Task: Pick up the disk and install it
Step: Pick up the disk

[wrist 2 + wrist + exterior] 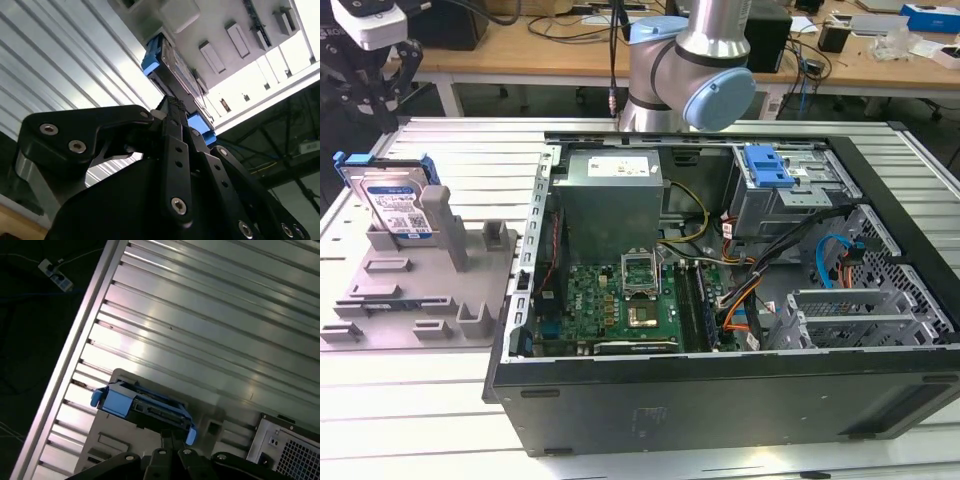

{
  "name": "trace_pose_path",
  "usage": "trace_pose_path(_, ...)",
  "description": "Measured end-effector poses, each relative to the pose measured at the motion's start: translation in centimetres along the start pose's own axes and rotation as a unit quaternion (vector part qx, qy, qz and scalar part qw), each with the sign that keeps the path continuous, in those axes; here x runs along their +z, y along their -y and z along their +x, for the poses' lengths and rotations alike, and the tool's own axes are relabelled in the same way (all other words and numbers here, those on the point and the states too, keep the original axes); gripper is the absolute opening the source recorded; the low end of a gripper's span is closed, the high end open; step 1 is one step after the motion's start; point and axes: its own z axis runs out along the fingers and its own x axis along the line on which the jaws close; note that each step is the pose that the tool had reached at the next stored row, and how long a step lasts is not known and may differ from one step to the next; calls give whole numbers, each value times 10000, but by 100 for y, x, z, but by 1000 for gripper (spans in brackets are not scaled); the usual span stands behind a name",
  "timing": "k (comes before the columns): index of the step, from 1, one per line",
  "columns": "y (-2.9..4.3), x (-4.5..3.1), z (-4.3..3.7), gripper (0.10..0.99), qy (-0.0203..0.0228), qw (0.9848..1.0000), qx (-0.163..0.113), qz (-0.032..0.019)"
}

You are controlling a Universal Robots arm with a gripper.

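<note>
A: Where's the disk?
B: The rectangular silver metal hard disk with the white-and-blue label and bright blue plastic frame [390, 195] is at the upper left of the exterior view. It stands on edge, tilted back, in the flat grey plastic fixture plate with upright blocks [430, 300]. A tall grey plastic post [438, 215] overlaps its lower corner on the exterior view's right.
A: And the hand?
B: The black hand [365, 100] hangs above the disk in the far upper left corner of that frame, and there it looks apart from the disk. It is closed.
A: Wrist views?
B: In the second wrist view the hand [172, 107] is in the foreground, with the disk [175, 65] beyond it, seen edge-on with blue frame at both ends. In the first wrist view the hand [167, 442] is near the disk [150, 410]; whether they touch I can't tell.
A: Anything else?
B: The fixture plate lies on a ribbed silver aluminium surface [410, 410]. An open black computer tower case on its side [720, 400] takes the centre and right of the exterior frame, just beside the fixture plate. Inside it are a green motherboard [620, 305], a grey metal power supply box [610, 190] and a blue plastic latch [767, 165] at upper right. A silver and pale-blue robot arm [695, 60] stands behind the case at top centre.
</note>
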Motion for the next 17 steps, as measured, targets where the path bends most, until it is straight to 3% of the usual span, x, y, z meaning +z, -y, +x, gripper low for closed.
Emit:
trace_pose_path(1, 0, 2, 0, 114, -7, 9999, -164, 0)
trace_pose_path(5, 0, 5, 0, 357, -24, 9985, -539, 0)
trace_pose_path(7, 1, 8, 0, 357, -34, 9972, -748, 1)
trace_pose_path(8, 1, 10, 0, 420, -41, 9960, -895, 1)
trace_pose_path(10, 1, 14, 0, 420, -52, 9936, -1128, 1)
trace_pose_path(12, 1, 19, 0, 420, -66, 9895, -1441, 1)
trace_pose_path(13, 1, 22, 0, 420, -76, 9862, -1653, 2)
trace_pose_path(14, 1, 25, 0, 498, -88, 9815, -1910, 2)
trace_pose_path(15, 1, 26, 0, 498, -94, 9788, -2046, 2)
trace_pose_path(16, 1, 27, 0, 498, -97, 9773, -2118, 2)
trace_pose_path(17, 2, 29, 0, 498, -106, 9730, -2304, 3)
